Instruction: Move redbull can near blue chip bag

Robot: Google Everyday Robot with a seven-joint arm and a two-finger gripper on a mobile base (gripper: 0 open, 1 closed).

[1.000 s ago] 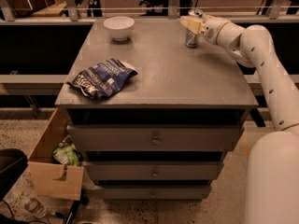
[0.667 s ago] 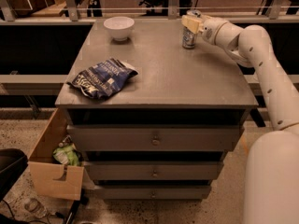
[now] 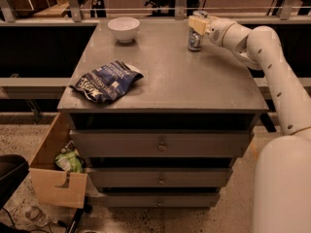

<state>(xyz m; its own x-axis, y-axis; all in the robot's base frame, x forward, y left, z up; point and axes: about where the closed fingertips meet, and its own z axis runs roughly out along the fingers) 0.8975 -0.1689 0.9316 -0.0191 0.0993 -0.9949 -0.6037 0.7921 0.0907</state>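
The redbull can stands upright at the back right of the grey table top. My gripper comes in from the right and is shut on the can's upper part, hiding its top. The can's base is at or just above the table surface. The blue chip bag lies crumpled and flat near the front left of the table, well apart from the can.
A white bowl sits at the back left of the table. Drawers run below the table top. An open cardboard box with rubbish stands on the floor at the left. A railing runs behind the table.
The gripper and the can have shifted slightly to the left together. The chip bag and the bowl have not moved.
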